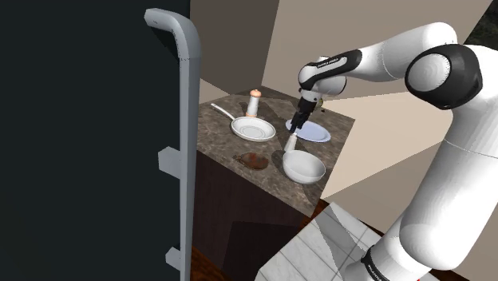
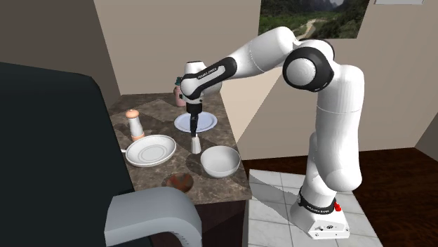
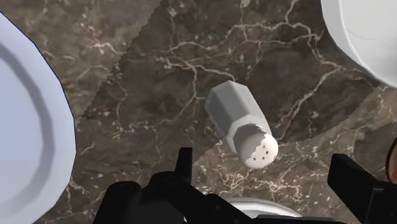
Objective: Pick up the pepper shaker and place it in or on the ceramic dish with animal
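- Dark marbled worktop [image 3: 140,70], beige walls behind.
- Pepper shaker [image 3: 242,124]: pale grey, faceted, holed cap up, standing on bare worktop directly beneath the pincer [image 3: 267,178].
- Pincer spread wide, gripping nothing; cap just ahead of the fingertips, roughly midway between them, untouched.
- Best done by dropping straight down, keeping the cap centred, then closing on the flat facets below it.
- White bowl [image 2: 220,161] just beside the pincer, bluish plate [image 2: 196,123] on its other side, white dish [image 2: 150,150] further off.
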Robot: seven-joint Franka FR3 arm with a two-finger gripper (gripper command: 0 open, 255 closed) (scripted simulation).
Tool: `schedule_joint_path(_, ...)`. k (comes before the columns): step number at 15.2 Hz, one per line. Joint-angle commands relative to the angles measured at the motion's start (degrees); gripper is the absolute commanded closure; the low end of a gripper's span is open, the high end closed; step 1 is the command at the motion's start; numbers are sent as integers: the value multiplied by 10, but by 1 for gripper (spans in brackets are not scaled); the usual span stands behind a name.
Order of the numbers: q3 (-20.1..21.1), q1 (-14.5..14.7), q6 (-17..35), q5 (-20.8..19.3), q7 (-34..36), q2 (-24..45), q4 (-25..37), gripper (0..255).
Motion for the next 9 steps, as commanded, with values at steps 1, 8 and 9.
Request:
schedule_joint_path(1, 1, -2, 12, 6, -6, 11, -2, 0)
schedule_joint_path(8, 4, -2, 36, 15, -12, 24, -15, 0)
schedule_joint_path(9, 4, -2, 36, 15, -12, 24, -15, 0)
